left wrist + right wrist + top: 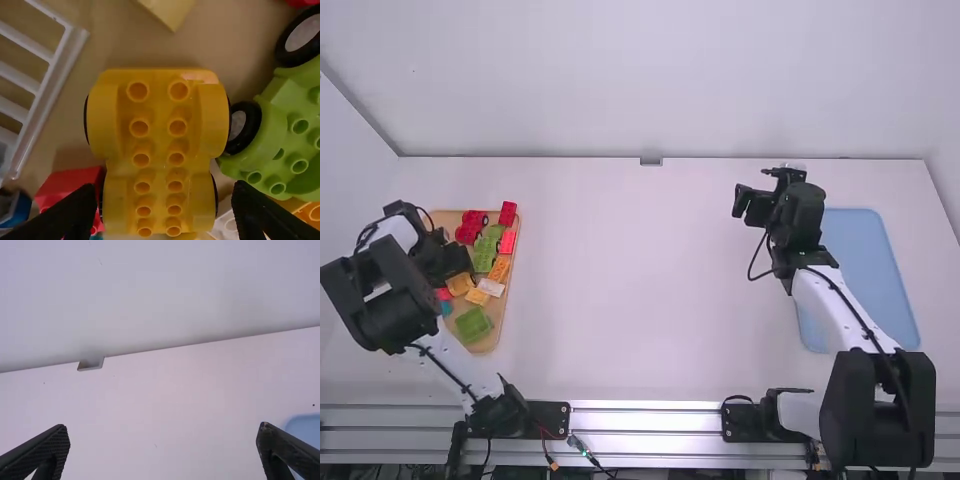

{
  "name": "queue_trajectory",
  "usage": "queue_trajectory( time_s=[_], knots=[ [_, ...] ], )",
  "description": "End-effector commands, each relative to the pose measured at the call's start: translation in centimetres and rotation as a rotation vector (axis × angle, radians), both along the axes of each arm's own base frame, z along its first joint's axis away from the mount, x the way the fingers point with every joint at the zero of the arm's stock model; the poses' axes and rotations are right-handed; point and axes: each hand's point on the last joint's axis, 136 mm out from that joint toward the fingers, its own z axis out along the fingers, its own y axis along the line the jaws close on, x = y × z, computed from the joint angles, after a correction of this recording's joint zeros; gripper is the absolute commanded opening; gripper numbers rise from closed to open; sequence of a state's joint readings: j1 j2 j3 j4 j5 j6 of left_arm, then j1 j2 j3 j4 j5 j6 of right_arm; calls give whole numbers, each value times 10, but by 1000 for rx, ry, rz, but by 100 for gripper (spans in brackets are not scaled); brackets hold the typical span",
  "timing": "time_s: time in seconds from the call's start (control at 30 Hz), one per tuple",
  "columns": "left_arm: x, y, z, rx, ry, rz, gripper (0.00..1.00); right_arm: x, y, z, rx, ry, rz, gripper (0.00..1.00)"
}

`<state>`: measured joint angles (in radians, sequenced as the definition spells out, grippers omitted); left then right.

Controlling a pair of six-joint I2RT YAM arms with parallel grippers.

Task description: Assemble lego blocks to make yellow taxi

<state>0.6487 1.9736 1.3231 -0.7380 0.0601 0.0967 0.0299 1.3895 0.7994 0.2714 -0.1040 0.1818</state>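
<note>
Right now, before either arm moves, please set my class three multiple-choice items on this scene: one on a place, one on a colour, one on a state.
1. Where is the left gripper?
A) Over the blue tray
B) Over the wooden board
C) Over the middle of the table

2. What colour is the wheeled car base below that gripper?
A) Yellow
B) Green
C) Red

3. How is the right gripper?
A) Shut
B) Closed on a block
C) Open and empty

Answers:
1: B, the high view shows it above the board.
2: A, the left wrist view shows its yellow body.
3: C, its fingers stand wide apart with nothing between them.
</note>
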Motion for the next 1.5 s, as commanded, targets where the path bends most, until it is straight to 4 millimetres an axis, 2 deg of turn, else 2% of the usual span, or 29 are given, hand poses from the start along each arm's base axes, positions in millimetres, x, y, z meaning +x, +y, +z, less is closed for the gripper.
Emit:
queue_trajectory(
  time_s=[0.0,0.23,0.43,0.67,0.77,0.9,1.0,1.2,1.27,1.47],
  knots=[
    [-1,-7,1,-10,-5,-5,73,8,2,14,6,-29,3,99],
    [-2,-7,-8,-2,-17,-6,74,8,2,14,6,-29,2,99],
    [-3,-8,-12,-1,-18,-6,67,8,2,14,6,-29,2,99],
    [-6,-11,-15,-7,-9,-12,67,7,3,14,8,-28,8,99],
    [-8,-11,-18,-5,-9,-13,69,7,3,14,8,-28,8,99],
    [-13,-14,-23,-6,4,-44,82,7,3,14,9,-28,8,99],
    [-14,-15,-25,-4,8,-61,96,7,3,14,9,-28,8,99],
    [-11,-12,-25,5,-6,-57,91,7,3,14,8,-28,8,99],
    [-11,-13,-25,2,-4,-57,80,7,3,14,9,-28,8,99],
    [-12,-13,-25,-2,-2,-32,61,7,3,14,8,-29,9,99]
  ],
)
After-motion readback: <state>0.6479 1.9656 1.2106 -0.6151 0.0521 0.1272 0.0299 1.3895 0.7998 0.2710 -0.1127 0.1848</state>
